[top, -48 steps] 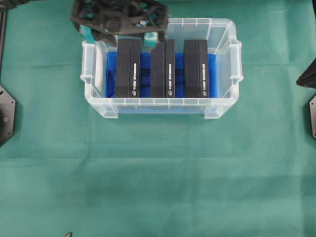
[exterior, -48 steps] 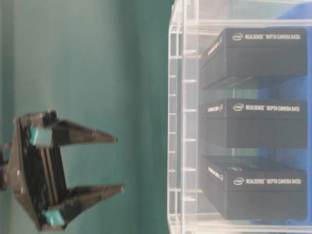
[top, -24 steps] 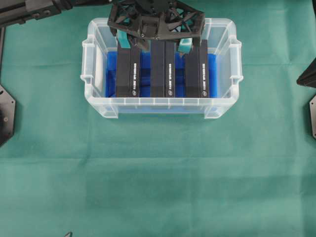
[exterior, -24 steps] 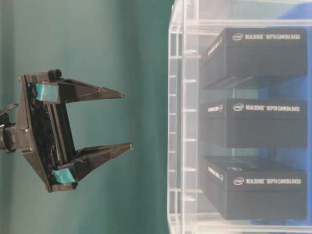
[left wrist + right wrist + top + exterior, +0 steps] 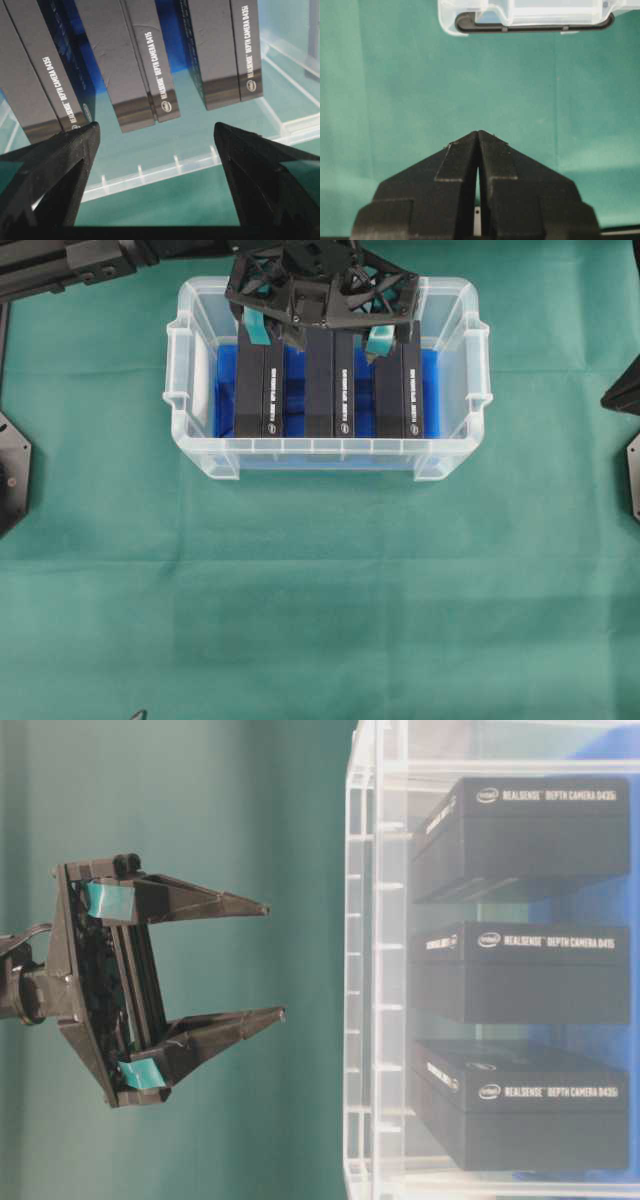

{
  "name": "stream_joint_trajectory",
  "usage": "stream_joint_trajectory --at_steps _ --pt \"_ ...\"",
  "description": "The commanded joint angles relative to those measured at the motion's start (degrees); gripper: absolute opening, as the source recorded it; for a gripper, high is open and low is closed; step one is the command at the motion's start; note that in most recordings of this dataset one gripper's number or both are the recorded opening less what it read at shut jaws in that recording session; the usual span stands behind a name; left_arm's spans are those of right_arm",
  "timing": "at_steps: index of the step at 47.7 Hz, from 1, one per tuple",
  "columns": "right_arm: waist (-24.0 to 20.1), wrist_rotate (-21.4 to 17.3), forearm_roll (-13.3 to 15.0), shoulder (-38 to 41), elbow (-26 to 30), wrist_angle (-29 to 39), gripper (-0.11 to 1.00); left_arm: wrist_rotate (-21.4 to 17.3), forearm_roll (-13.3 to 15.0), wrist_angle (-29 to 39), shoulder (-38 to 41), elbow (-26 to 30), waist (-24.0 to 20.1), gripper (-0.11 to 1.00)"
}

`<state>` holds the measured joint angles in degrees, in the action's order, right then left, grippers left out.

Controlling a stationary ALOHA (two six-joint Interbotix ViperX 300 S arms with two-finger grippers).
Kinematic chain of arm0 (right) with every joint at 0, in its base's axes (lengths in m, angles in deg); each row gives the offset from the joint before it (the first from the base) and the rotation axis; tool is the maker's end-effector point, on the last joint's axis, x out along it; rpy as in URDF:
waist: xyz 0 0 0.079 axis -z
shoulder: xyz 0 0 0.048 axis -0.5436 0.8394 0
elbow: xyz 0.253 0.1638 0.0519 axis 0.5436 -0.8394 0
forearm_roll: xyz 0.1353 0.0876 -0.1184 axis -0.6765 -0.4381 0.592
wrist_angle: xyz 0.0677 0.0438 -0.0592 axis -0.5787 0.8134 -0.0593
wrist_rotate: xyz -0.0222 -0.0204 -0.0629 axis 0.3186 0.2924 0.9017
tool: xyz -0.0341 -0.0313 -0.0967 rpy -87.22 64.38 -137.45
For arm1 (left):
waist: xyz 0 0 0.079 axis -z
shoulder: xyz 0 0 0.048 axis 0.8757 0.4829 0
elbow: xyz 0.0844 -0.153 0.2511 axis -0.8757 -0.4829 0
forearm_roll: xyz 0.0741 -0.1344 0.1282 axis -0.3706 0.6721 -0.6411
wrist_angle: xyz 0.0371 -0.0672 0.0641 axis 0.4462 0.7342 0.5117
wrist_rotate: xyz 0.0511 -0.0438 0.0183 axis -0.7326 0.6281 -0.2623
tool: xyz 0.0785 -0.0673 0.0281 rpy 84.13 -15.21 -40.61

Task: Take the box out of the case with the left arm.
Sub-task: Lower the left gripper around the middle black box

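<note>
The clear case (image 5: pixel 178 390) with a blue lining holds three black boxes side by side: left (image 5: pixel 259 390), middle (image 5: pixel 331 390), right (image 5: pixel 398 390). My left gripper (image 5: pixel 318 340), with teal pads, hangs open above the case's far end, its fingers straddling the middle box (image 5: pixel 130 65) without touching it. The table-level view shows the left gripper (image 5: pixel 275 960) still short of the case wall (image 5: pixel 365 970), with nothing between the fingers. My right gripper (image 5: pixel 478 133) is shut and empty over the green cloth, well back from the case's handle (image 5: pixel 535 15).
Green cloth covers the table around the case. Black parts of the right arm (image 5: pixel 625 390) sit at the right edge and a black mount (image 5: pixel 12 470) at the left edge. The left arm's link (image 5: pixel 70 260) crosses the top left.
The left gripper has moved right from the case's far-left corner to above the middle box, and has come closer to the case. It stayed open. The boxes have not moved.
</note>
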<state>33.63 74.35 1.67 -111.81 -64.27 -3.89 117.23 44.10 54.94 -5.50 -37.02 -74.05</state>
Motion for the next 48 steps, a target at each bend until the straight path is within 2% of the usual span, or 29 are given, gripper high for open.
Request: stream_joint_trajectory --at_steps 1,48 --pt "0.09 -0.09 0.18 0.0 1.32 -0.18 0.0 0.0 0.09 -0.26 -1.14 1.41 0.18 0.94" --pt "0.09 -0.18 0.18 0.0 1.41 -0.09 0.0 -0.26 0.09 -1.67 -1.05 -0.18 0.18 0.94"
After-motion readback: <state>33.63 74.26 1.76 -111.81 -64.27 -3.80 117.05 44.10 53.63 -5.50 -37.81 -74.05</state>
